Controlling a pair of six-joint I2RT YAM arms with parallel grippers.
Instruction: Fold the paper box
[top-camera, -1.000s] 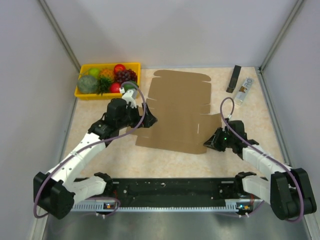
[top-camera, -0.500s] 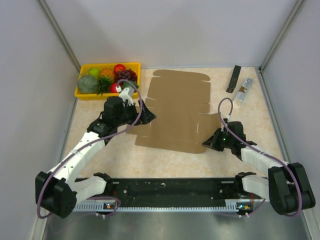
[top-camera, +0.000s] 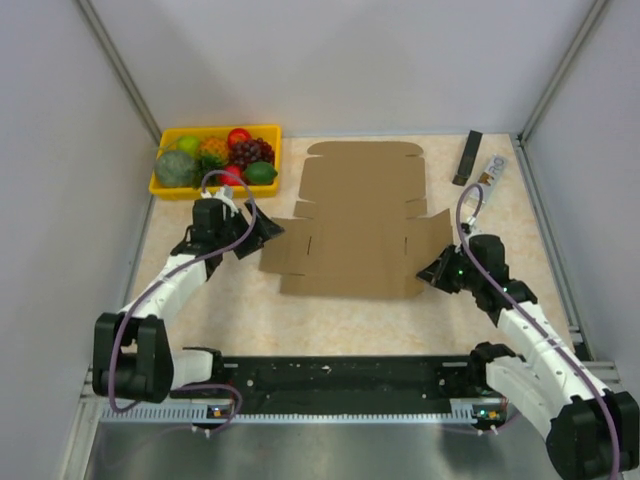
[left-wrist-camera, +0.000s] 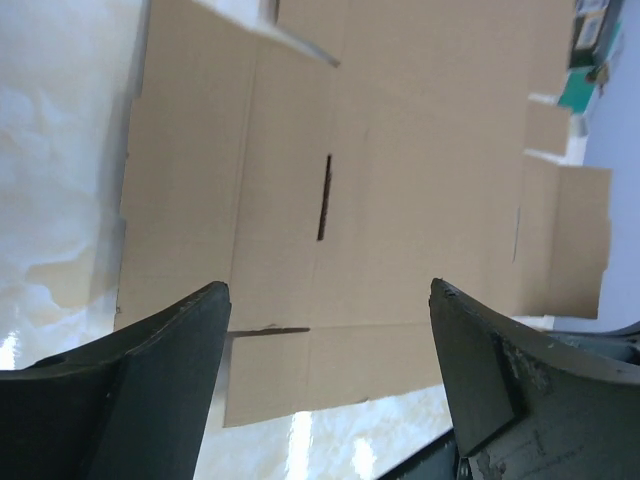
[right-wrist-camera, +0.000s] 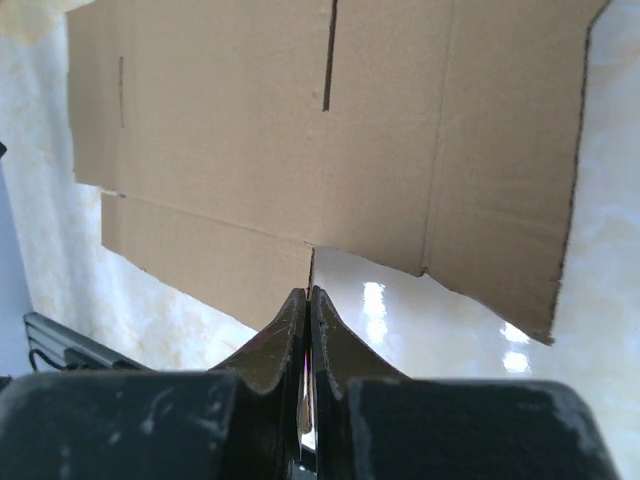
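Brown corrugated cardboard — the paper box (top-camera: 358, 225), a flat die-cut sheet — lies mid-table, right of the yellow fruit tray (top-camera: 165, 190). The left gripper (top-camera: 268, 228) gapes wide at its left edge; the right gripper (top-camera: 427, 276) is pressed closed at its near right corner.

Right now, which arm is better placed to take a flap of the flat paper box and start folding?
Right, probably. The left fingers stand wide open facing the left flap of the paper box, ready to close. The right fingers are already shut on the edge of its right flap.
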